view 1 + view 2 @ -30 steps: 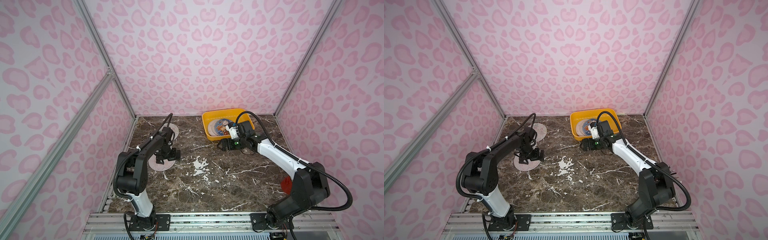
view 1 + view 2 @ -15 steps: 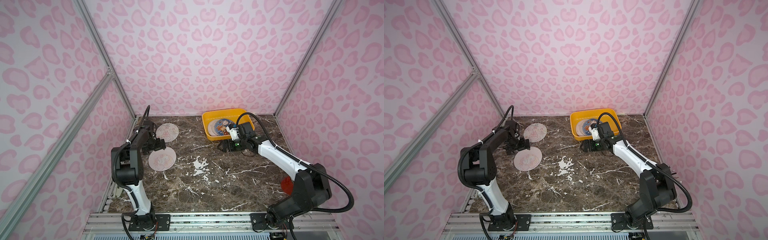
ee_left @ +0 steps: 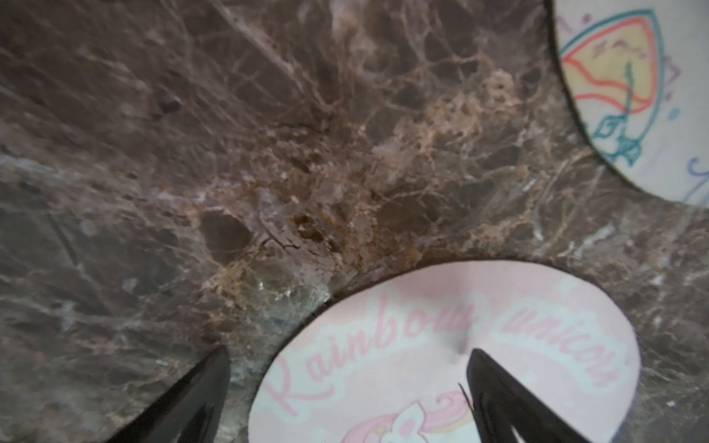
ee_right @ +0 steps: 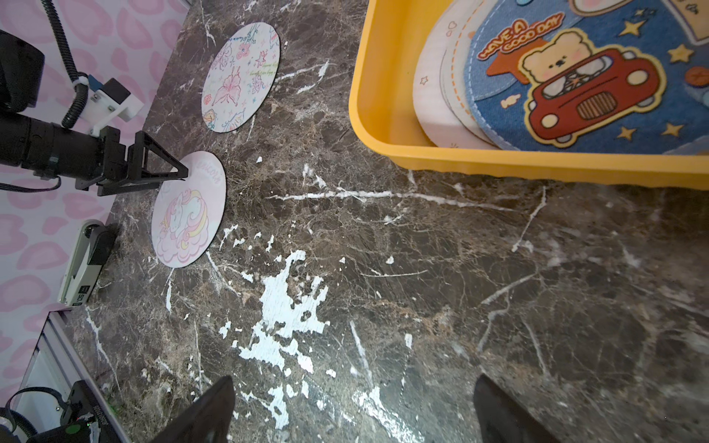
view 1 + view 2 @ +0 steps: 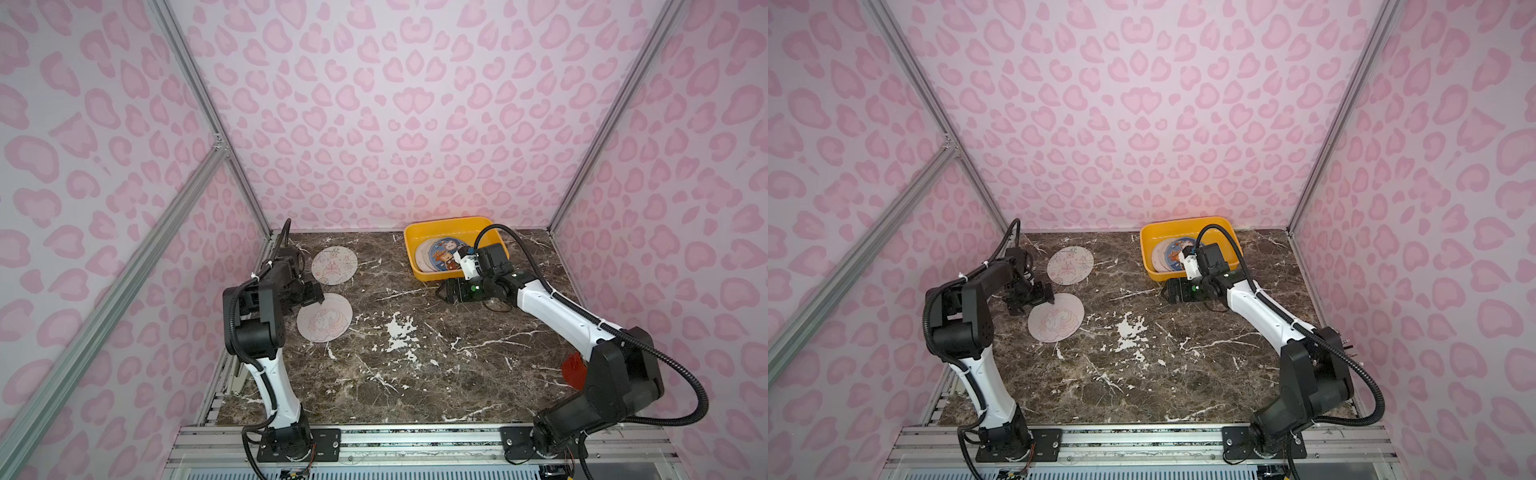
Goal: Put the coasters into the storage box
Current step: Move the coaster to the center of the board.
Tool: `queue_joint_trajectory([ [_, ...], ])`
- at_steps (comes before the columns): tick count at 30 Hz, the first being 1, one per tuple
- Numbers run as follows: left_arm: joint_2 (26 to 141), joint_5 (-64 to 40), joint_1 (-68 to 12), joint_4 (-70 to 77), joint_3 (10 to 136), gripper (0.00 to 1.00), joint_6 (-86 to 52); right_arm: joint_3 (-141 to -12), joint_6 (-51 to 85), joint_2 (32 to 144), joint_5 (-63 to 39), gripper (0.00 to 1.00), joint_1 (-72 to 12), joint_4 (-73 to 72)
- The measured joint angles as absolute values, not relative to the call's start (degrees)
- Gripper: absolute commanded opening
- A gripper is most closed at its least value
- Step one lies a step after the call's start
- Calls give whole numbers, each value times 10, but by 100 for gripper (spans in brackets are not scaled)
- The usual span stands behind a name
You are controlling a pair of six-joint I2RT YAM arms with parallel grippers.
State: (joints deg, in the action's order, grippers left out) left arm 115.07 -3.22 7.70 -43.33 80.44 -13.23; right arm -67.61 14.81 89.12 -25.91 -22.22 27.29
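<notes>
1. Two lay on the marble [image 5: 415, 374]: butterfly coaster [image 5: 334, 266], unicorn coaster [image 5: 325, 318] (well apart from the box [image 5: 449, 227]).
2. At least three overlapped in the box, blue coaster [image 4: 575, 76] topmost.
3. Left gripper [image 3: 349, 354] stood spread astride the unicorn coaster's rim; right gripper [image 4: 355, 383] spread, empty, beside the box.
4. One white gadget [image 4: 82, 264] and one red thing [image 5: 575, 370] sat at the edges.

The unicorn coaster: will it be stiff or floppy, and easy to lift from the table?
Probably hard to pinch: the unicorn coaster lies thin and flat on the table, no edge raised. It looks matte, perhaps fabric, so likely light and slightly bendy. Pushed by the left end effector, it should slide, not roll.
</notes>
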Motion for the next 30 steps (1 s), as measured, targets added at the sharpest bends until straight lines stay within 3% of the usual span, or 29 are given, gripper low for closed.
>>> queue_joint_trajectory([
  [15,1110,-23,40,-402,730,94,-126,-672,148,886,-259,98,-219,269],
  [30,1063,-29,-84,-437,674,94,-156,-665,148,883,-259,98,-219,267],
])
